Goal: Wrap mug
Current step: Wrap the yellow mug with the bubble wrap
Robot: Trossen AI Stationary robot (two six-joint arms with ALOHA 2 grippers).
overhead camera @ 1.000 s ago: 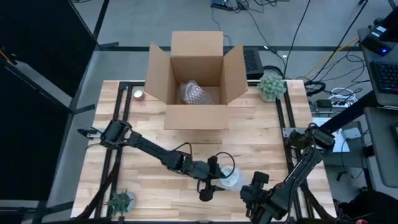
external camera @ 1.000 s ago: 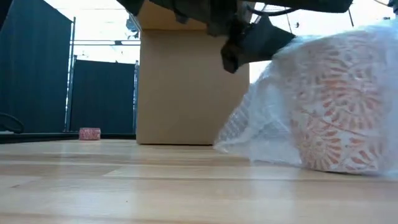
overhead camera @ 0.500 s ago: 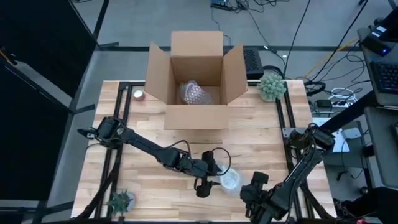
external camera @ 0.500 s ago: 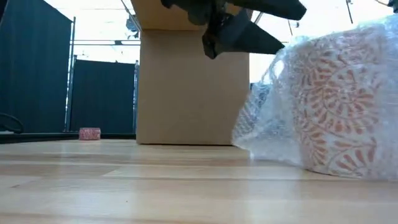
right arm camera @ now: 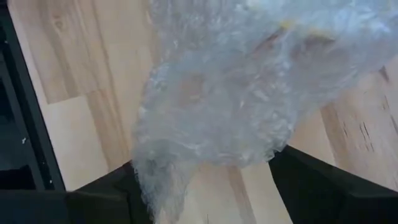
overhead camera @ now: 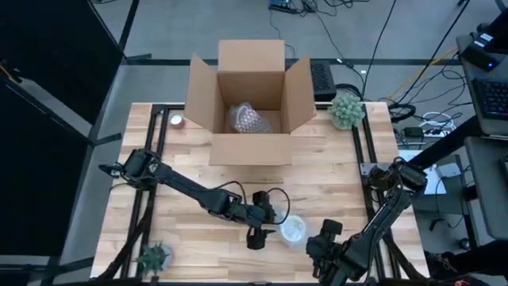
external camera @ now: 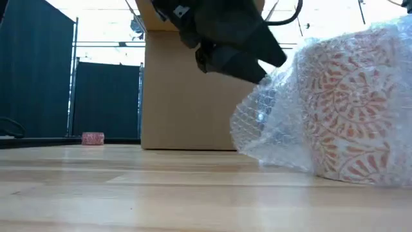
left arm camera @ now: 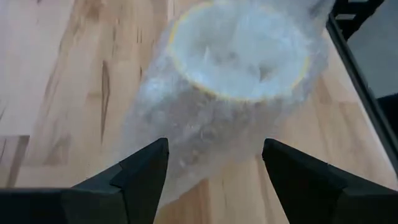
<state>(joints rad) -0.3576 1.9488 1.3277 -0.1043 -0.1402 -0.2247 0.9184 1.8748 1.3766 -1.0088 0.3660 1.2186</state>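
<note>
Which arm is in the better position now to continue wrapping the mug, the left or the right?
Probably the left. The left gripper is open beside the mug, its fingers on either side of the loose bubble wrap. The right gripper is open too, already around the wrap's other end.

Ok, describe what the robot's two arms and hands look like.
Both arms are dark, slim and jointed. The left arm carries a thin black cable looping near its hand. Its fingers are flat, dark, angular wedges. The right arm is bulkier near its hand.
</note>
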